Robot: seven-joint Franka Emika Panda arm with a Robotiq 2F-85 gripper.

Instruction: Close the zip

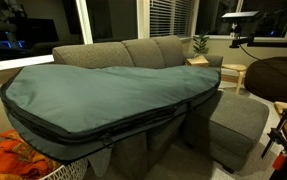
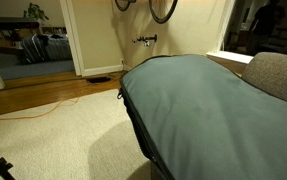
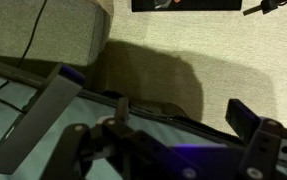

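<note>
A huge teal-grey padded bag point(image 1: 103, 85) lies across a grey sofa and fills the near right of an exterior view point(image 2: 203, 110). The zip point(image 1: 113, 128) is a black track along the bag's front edge, and it also shows in an exterior view point(image 2: 133, 115). In the wrist view the zip point(image 3: 183, 120) runs diagonally along the bag's edge, and a small dark tab point(image 3: 121, 104) stands up from it. My gripper point(image 3: 153, 92) hangs just above this edge. It is open, with one finger on each side of the tab, and holds nothing. The arm does not show in the exterior views.
The grey sofa point(image 1: 153, 50) has a grey ottoman point(image 1: 238, 120) in front of it. Orange cloth point(image 1: 8, 158) lies at the near corner. A side table with a plant point(image 1: 200, 45) stands behind. An orange cable point(image 2: 53, 105) crosses the floor. Beige carpet point(image 3: 233, 50) lies below the bag's edge.
</note>
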